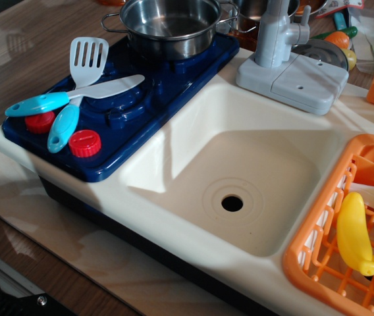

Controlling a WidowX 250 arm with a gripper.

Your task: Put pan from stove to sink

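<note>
On the stove (pixel 141 92), the pan (pixel 170 26) is rigid, light, slippery steel; grasp its rim or loop handle. Fingers out of view; state unknown.

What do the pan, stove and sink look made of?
Pan: polished metal, likely stainless steel, with mirror-like reflections and thin wire loop handles.
Stove: glossy dark blue moulded plastic with sharp highlights and moulded burner rings.
Sink: cream-white plastic, smooth satin sheen, rounded moulded corners, soft reflections.
</note>
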